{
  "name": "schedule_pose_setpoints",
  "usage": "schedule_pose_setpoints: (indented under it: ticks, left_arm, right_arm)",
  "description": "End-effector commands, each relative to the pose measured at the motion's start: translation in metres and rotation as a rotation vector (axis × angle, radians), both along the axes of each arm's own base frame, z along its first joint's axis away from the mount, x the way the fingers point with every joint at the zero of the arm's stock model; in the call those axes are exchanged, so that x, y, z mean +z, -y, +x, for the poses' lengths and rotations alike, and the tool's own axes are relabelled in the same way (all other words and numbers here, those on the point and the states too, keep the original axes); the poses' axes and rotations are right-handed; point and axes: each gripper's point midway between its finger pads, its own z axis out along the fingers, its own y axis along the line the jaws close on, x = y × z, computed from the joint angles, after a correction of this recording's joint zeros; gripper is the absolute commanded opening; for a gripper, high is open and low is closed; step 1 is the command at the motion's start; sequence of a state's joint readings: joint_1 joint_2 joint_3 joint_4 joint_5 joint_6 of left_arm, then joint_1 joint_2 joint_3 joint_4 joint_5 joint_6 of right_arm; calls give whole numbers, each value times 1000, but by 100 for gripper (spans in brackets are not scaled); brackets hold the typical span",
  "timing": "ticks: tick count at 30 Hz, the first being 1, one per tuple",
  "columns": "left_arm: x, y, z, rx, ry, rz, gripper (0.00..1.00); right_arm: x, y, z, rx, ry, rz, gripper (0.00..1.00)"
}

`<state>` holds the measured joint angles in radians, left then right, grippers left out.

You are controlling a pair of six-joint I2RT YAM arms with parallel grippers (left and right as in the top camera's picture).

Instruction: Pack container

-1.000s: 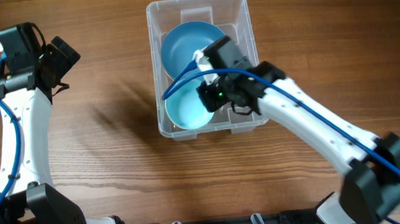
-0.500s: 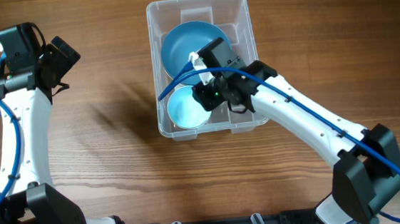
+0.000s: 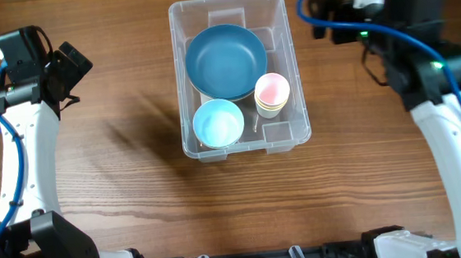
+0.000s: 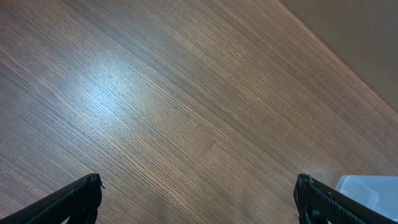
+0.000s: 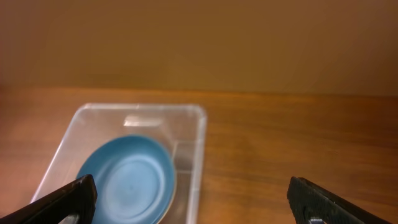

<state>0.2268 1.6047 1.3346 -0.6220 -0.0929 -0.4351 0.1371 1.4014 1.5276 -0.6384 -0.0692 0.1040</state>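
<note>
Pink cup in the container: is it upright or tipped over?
Upright: the pink cup shows its round open mouth straight to the overhead view, beside the dark blue bowl.

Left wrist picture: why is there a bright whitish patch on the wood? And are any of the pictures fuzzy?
Left wrist view: that patch is light glaring off the table; the wood grain stays sharp. Right wrist view: soft and orange-tinted, so the container and blue bowl look blurry. Overhead view: crisp except for the blurred right arm, even light, with a faint shadow on the wood left of the container.
</note>
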Motion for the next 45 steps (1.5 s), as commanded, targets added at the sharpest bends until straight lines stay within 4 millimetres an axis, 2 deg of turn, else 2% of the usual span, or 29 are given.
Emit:
schedule_pose_setpoints:
  ticks: [1,7,18,21,26,28,30,31,33,36,37,38,41,45]
  left_arm:
    - [1,-4,2,11,2,8,100]
    - [1,-4,2,11,2,8,100]
    - [1,-4,2,11,2,8,100]
    - [1,-4,2,11,2,8,100]
    - [1,-4,2,11,2,8,100]
    - [1,-4,2,11,2,8,100]
    - [1,-4,2,11,2,8,100]
    - [1,-4,2,11,2,8,100]
    - [1,-4,2,11,2,8,100]
    - [1,-4,2,11,2,8,100]
    - [1,-4,2,11,2,8,100]
    - [1,-4,2,11,2,8,100]
    - [1,-4,2,11,2,8,100]
    - [1,-4,2,11,2,8,100]
  right_arm:
    - [-2,12,4,-33,-8,-1,100]
    - [-7,12,5,-34,-21,-2,100]
    - [-2,12,8,-35,2,-4,100]
    - [12,12,15,-36,66,4,100]
    - [49,9,29,-26,227,22,100]
    - [56,9,24,-14,251,-6,99]
    - [71,11,11,17,297,-80,100]
    - [88,12,-6,36,343,-131,100]
    - [106,15,-27,48,402,-172,100]
    - [128,20,-71,68,501,-262,100]
    - [133,22,-92,73,539,-298,100]
    - [136,24,-105,75,562,-316,100]
    - [138,30,-164,70,659,-361,100]
    - [119,36,-219,52,736,-351,100]
